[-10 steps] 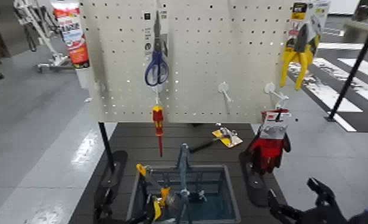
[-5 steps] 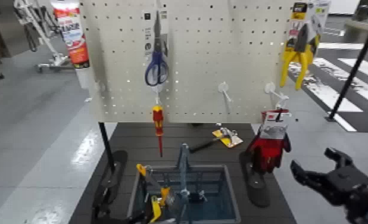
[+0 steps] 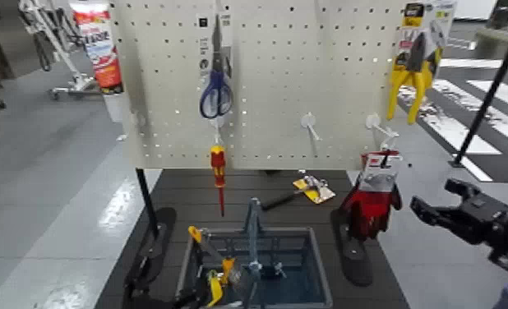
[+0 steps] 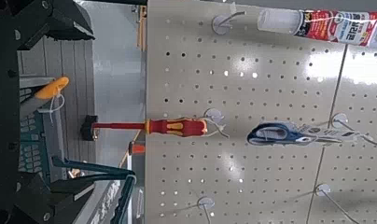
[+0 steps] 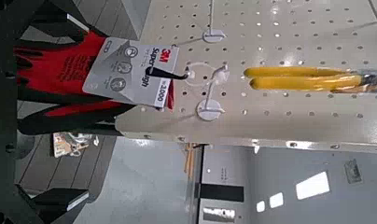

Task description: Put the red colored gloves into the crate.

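Head view, right jaws: the right gripper (image 3: pixel 435 196) has its fingers spread apart, nothing between them, at the right of the pegboard (image 3: pixel 265 82).
Head view, red gloves: the red colored gloves (image 3: pixel 374 205) hang by their header card from a peg at the board's lower right corner – just beside the right jaws, on their left, and not touching them.
Head view, pliers: the yellow-handled pliers (image 3: pixel 411 82) hang above the right jaws and a little to their left.
Head view, left jaws: the left gripper (image 3: pixel 168 282) is low, by the left side of the crate (image 3: pixel 318 263).
Head view, crate: right of the left jaws, its central handle upright, with yellow-handled items (image 3: pixel 227 269) inside.
Head view, hammer: lies on the dark base (image 3: pixel 167 189), between the two grippers and farther off than the crate.
Left wrist view, left jaws: fingers apart, nothing clamped.
Left wrist view, screwdriver: the red-and-yellow screwdriver (image 4: pixel 173 127) hangs out beyond the left jaws, the blue scissors (image 4: pixel 280 134) also beyond them.
Right wrist view, right jaws: wide apart, holding nothing.
Right wrist view, gloves: ahead of the right jaws, card still looped on the hook – clear of the crate.
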